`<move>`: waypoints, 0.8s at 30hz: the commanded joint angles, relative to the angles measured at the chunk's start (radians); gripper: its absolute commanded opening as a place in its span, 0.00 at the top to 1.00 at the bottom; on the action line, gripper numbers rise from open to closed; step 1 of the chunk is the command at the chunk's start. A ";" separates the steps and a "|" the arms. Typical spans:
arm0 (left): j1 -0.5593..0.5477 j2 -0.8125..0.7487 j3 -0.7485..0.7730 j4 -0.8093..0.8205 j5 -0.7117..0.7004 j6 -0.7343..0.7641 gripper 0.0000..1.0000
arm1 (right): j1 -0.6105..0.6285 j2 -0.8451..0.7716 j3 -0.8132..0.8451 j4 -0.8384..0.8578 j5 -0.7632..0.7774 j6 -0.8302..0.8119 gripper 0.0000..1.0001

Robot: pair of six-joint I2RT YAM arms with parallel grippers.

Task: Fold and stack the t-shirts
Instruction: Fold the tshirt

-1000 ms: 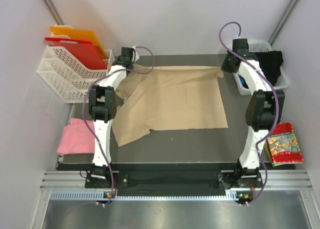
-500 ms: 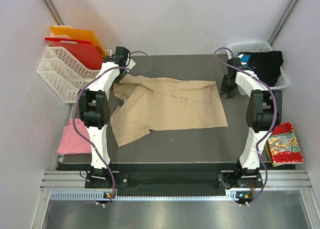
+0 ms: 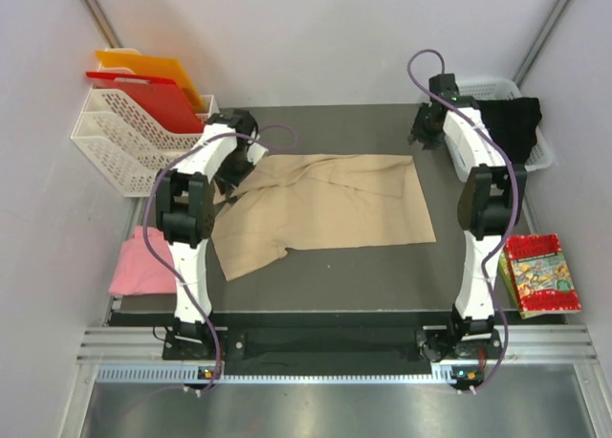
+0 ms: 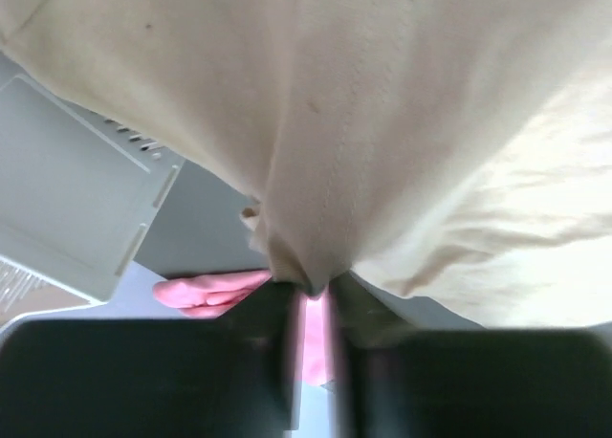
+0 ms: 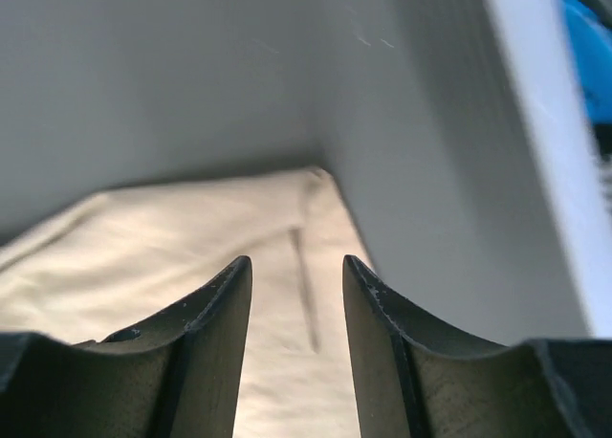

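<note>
A beige t-shirt (image 3: pixel 325 204) lies rumpled on the dark mat (image 3: pixel 382 266), its far edge folded over. My left gripper (image 3: pixel 229 175) hangs at the shirt's far-left corner. In the left wrist view the left gripper (image 4: pixel 311 290) stands nearly closed, with a fold of the beige t-shirt (image 4: pixel 382 122) nipped at its tips. My right gripper (image 3: pixel 418 137) hovers by the far-right corner. Seen from the right wrist, the right gripper (image 5: pixel 292 266) is open and empty above the beige t-shirt (image 5: pixel 191 237). A pink t-shirt (image 3: pixel 143 261) lies left of the mat. A black t-shirt (image 3: pixel 514 122) fills the basket.
A white basket (image 3: pixel 540 156) stands at the back right. A white tray rack (image 3: pixel 120 142) at the back left holds a red board (image 3: pixel 153 98) and an orange board (image 3: pixel 158 70). A colourful packet (image 3: pixel 540 275) lies right of the mat.
The right gripper opened and let go of the shirt's far-right corner, and came a little lower. The shirt's far edge dropped and crumpled. The left gripper came nearer and lower with its corner.
</note>
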 commanded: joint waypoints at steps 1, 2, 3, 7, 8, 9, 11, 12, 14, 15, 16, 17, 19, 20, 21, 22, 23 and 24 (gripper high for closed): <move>-0.023 0.002 0.050 -0.046 0.025 -0.037 0.67 | 0.080 0.084 0.096 -0.036 -0.061 0.027 0.57; -0.023 0.002 0.057 -0.044 0.015 -0.037 0.62 | 0.083 0.091 0.093 -0.038 -0.062 0.032 0.57; -0.021 -0.004 0.063 -0.040 -0.001 -0.035 0.49 | 0.085 0.096 0.072 -0.038 -0.064 0.036 0.58; -0.023 -0.013 0.109 -0.035 -0.015 -0.026 0.03 | 0.100 0.056 -0.040 -0.026 -0.058 0.035 0.60; -0.023 -0.012 0.125 -0.047 -0.012 -0.028 0.02 | 0.105 0.038 -0.074 -0.023 -0.049 0.027 0.60; -0.025 -0.009 0.161 -0.056 -0.004 -0.028 0.02 | 0.108 0.018 -0.144 -0.017 -0.044 0.024 0.61; -0.032 -0.009 0.188 -0.081 0.034 -0.029 0.02 | 0.109 -0.045 -0.216 0.008 -0.044 0.019 0.61; -0.037 -0.013 0.195 -0.102 0.050 -0.029 0.02 | 0.109 -0.063 -0.276 0.013 -0.020 0.018 0.61; -0.057 -0.025 0.169 -0.112 0.088 -0.029 0.03 | 0.113 -0.112 -0.324 0.022 -0.003 0.013 0.61; -0.063 -0.050 0.109 -0.106 0.100 -0.021 0.03 | 0.113 -0.125 -0.361 0.025 0.003 0.012 0.61; -0.070 -0.062 0.072 -0.097 0.109 -0.009 0.04 | 0.114 -0.146 -0.376 0.032 0.014 0.010 0.61; -0.083 -0.078 0.029 -0.083 0.117 -0.003 0.04 | 0.117 -0.154 -0.387 0.033 0.020 0.001 0.61; -0.098 -0.124 -0.096 -0.043 0.119 0.011 0.04 | 0.117 -0.159 -0.402 0.033 0.026 -0.005 0.61; -0.101 -0.137 -0.136 -0.031 0.116 0.017 0.04 | 0.117 -0.156 -0.404 0.031 0.028 -0.005 0.61; -0.104 -0.160 -0.200 -0.020 0.113 0.020 0.04 | 0.117 -0.153 -0.404 0.028 0.030 -0.005 0.61; -0.103 -0.170 -0.228 0.000 0.111 0.025 0.04 | 0.117 -0.148 -0.404 0.029 0.027 -0.005 0.61; -0.104 -0.179 -0.256 0.009 0.102 0.025 0.04 | 0.117 -0.145 -0.407 0.033 0.028 -0.002 0.62; -0.104 -0.194 -0.302 0.020 0.093 0.023 0.04 | 0.117 -0.143 -0.407 0.037 0.025 -0.002 0.61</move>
